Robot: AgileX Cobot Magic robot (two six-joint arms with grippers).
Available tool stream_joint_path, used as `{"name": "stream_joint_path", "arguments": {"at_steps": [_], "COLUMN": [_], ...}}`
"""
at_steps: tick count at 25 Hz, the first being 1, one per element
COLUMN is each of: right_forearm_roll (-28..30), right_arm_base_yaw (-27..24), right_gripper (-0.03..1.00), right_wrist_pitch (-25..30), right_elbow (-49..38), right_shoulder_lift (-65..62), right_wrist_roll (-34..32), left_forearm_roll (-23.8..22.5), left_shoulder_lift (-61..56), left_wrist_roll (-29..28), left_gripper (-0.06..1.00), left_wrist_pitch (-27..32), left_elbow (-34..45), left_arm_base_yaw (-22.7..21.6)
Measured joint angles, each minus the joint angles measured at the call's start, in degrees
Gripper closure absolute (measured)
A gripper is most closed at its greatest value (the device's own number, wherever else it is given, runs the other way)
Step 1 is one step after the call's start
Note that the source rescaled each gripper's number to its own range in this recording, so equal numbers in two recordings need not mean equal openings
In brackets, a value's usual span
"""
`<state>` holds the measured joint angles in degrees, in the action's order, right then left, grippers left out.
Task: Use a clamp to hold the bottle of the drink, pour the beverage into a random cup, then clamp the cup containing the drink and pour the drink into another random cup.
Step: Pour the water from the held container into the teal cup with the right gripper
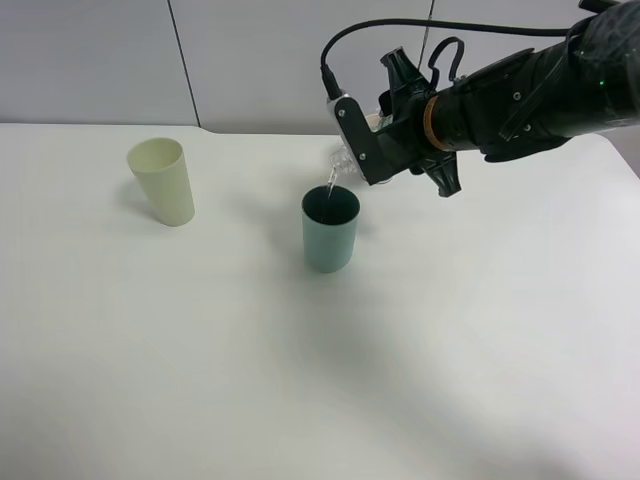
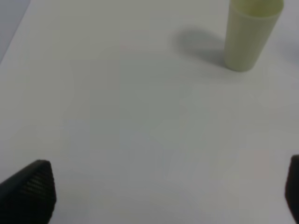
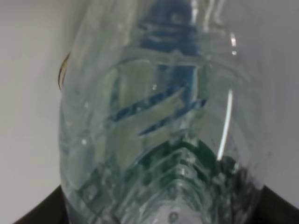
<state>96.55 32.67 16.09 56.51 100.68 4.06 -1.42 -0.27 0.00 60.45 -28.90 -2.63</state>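
Note:
My right gripper [image 1: 362, 140], the clamp, is shut on the clear bottle [image 1: 341, 159] and holds it tipped over, mouth down toward the teal cup [image 1: 330, 232]. A thin stream of water [image 1: 330, 184] falls from the mouth into that cup. In the right wrist view the bottle [image 3: 163, 116] fills the picture, with water and blue label showing through it. The pale yellow-green cup [image 1: 163, 180] stands upright at the far left, apart from both grippers. It also shows in the left wrist view as the cup [image 2: 250, 35] ahead of my open left gripper [image 2: 161, 193], which holds nothing.
White table [image 1: 300, 380] under everything, its far edge meeting a grey wall. The right arm with its black cable [image 1: 400, 28] reaches in from the upper right. The left arm does not show in the exterior high view.

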Motion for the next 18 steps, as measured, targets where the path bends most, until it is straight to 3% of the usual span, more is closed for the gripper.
{"name": "stream_joint_path", "arguments": {"at_steps": [5,18], "right_forearm_roll": [2.5,2.5], "right_arm_base_yaw": [0.0,0.0], "right_gripper": [0.97,0.97], "right_wrist_pitch": [0.0,0.0], "right_elbow": [0.0,0.0], "right_shoulder_lift": [0.0,0.0], "right_wrist_roll": [0.0,0.0], "left_forearm_roll": [0.0,0.0], "left_shoulder_lift": [0.0,0.0], "left_wrist_roll": [0.0,0.0], "left_gripper": [-0.06,-0.06], "left_wrist_pitch": [0.0,0.0], "left_elbow": [0.0,0.0], "left_arm_base_yaw": [0.0,0.0]}}
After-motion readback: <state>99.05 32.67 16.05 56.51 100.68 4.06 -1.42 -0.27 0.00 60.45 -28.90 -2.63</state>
